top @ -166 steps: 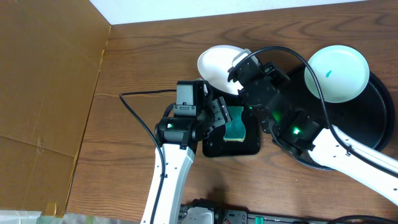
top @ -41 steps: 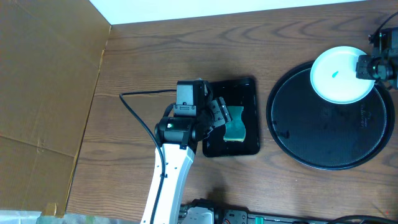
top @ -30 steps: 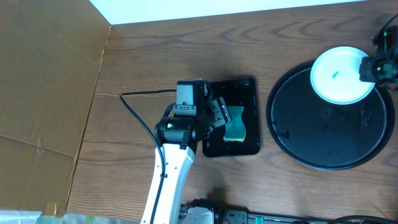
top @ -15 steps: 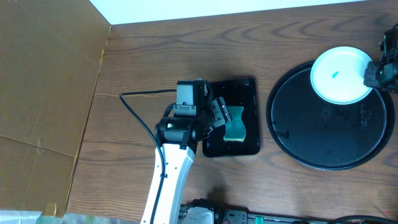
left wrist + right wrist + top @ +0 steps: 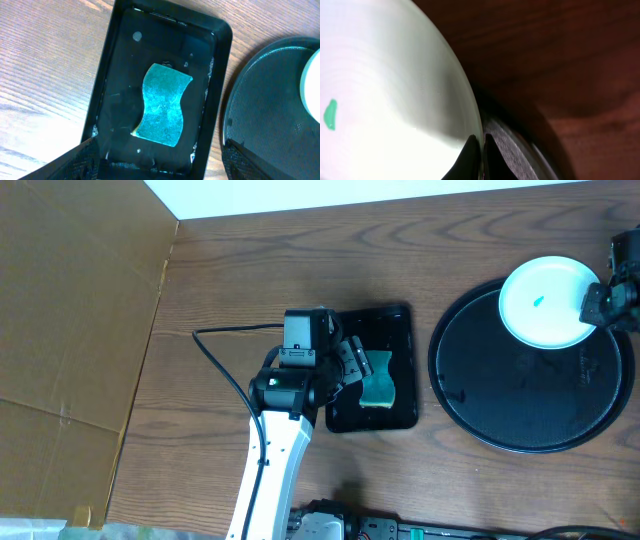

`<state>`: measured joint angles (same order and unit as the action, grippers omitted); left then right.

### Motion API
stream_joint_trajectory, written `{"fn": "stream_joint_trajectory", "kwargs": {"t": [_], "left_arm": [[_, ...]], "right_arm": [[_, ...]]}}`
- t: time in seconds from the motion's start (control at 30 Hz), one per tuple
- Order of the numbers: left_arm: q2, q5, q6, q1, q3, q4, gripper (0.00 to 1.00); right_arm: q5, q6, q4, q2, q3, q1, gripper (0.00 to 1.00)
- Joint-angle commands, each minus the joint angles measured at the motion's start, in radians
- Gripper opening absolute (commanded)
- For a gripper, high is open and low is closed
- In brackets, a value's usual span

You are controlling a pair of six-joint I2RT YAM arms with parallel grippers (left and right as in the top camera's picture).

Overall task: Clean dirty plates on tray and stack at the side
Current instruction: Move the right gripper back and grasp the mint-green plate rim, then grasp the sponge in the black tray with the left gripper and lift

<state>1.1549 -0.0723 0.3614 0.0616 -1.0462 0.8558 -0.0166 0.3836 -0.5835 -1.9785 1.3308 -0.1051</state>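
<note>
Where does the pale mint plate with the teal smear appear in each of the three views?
Overhead: the plate lies at upper right, on the far part of the round black tray.
Left wrist: only a pale sliver of the plate shows at the right edge, on the tray.
Right wrist: the plate fills the left half.
Shared landmark: the teal smear links overhead and right wrist; the tray links overhead and left wrist.

The brown wooden bench (image 5: 300, 270) carries a wide round tray (image 5: 520, 410) at the right and a small rectangular tray (image 5: 385, 330) mid-bench, a gap between them. A black cable (image 5: 196, 336) lies leftward. Cardboard (image 5: 70, 330) covers its left side.
</note>
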Motion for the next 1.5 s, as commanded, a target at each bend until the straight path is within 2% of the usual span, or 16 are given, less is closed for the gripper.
{"fn": "stream_joint_trajectory", "kwargs": {"t": [0.0,0.2,0.43,0.53,0.63,0.8,0.87,0.93,1.0,1.1,1.23,1.47], "left_arm": [[0.001,0.013,-0.013,-0.004,-0.022,0.000,0.79],[0.001,0.013,-0.013,-0.004,-0.022,0.000,0.79],[0.001,0.013,-0.013,-0.004,-0.022,0.000,0.79],[0.001,0.013,-0.013,-0.004,-0.022,0.000,0.79],[0.001,0.013,-0.013,-0.004,-0.022,0.000,0.79],[0.001,0.012,-0.011,-0.004,-0.022,0.000,0.79],[0.001,0.012,-0.009,-0.004,-0.022,0.000,0.79],[0.001,0.012,-0.009,-0.004,-0.022,0.000,0.79],[0.001,-0.003,-0.008,-0.004,-0.022,0.002,0.79],[0.001,-0.057,-0.010,-0.004,-0.022,0.026,0.79],[0.027,-0.059,-0.010,-0.003,0.000,0.026,0.79],[0.208,-0.058,-0.018,-0.003,0.051,0.016,0.74]], "right_arm": [[-0.053,-0.016,-0.026,0.072,0.002,0.001,0.01],[-0.220,-0.017,-0.145,0.193,0.002,-0.007,0.01],[-0.228,-0.002,-0.312,0.183,-0.023,-0.063,0.01],[-0.233,0.003,-0.293,0.158,-0.073,-0.106,0.01],[-0.222,-0.063,-0.239,0.135,-0.129,-0.159,0.01],[-0.057,-0.065,-0.157,0.119,-0.165,-0.187,0.01],[-0.040,-0.127,-0.109,0.120,-0.164,-0.183,0.07],[-0.041,-0.204,-0.090,0.121,-0.153,-0.177,0.20],[-0.070,-0.244,-0.109,0.124,-0.129,-0.170,0.24],[-0.184,-0.304,-0.169,0.147,-0.081,-0.159,0.25],[-0.303,-0.333,-0.210,0.215,-0.053,-0.158,0.27],[-0.357,-0.328,-0.233,0.334,-0.053,-0.177,0.27]]}}
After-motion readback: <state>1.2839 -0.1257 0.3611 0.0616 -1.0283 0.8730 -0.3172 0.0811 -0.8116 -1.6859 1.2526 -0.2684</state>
